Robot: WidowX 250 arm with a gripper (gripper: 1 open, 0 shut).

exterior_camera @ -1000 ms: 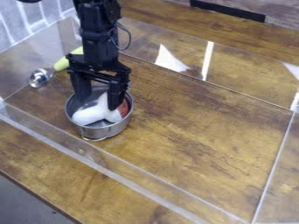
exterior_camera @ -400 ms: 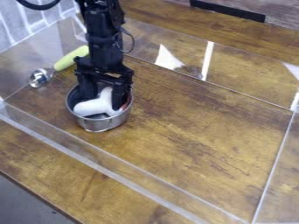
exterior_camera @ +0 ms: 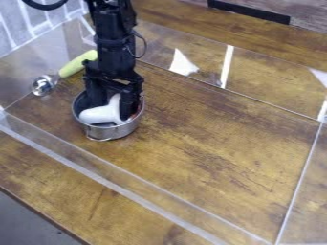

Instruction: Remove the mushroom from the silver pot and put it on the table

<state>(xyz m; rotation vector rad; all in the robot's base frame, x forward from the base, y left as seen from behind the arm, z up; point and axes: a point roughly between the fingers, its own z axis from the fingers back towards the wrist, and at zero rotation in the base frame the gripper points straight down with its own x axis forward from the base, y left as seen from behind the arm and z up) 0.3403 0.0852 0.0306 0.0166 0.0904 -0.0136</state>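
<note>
Tool (exterior_camera: 113, 99) spread wide open around the mushroom (exterior_camera: 99, 113)

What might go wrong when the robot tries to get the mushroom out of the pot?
The claw is down inside the pot beside the mushroom, so it might bump the wall and tip or drag the pot. The mushroom's smooth white stem lies slanted, so it might slip away as the claw closes.
</note>
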